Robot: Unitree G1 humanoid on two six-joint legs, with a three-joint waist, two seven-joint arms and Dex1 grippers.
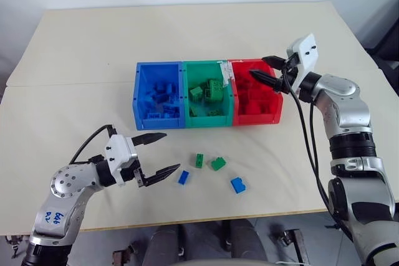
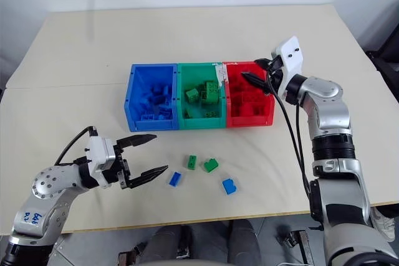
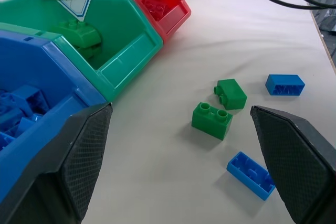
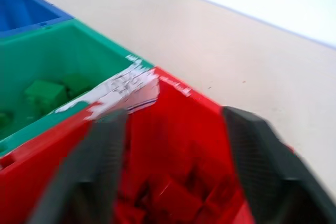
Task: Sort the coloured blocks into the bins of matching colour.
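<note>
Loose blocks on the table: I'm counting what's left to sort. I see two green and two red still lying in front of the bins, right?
Not quite. The loose blocks are two green and two blue, not red. The left eye view shows them lying in front of the bins.

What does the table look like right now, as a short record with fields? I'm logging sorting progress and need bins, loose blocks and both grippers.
bins: blue bin, green bin and red bin, side by side, each holding blocks of its own colour
loose blocks on table: two green blocks, two blue blocks
left gripper: jaws open, low over the table beside the loose blocks, holding nothing
right gripper: over the red bin, jaws apart, nothing seen between them
left to sort: four blocks
</note>
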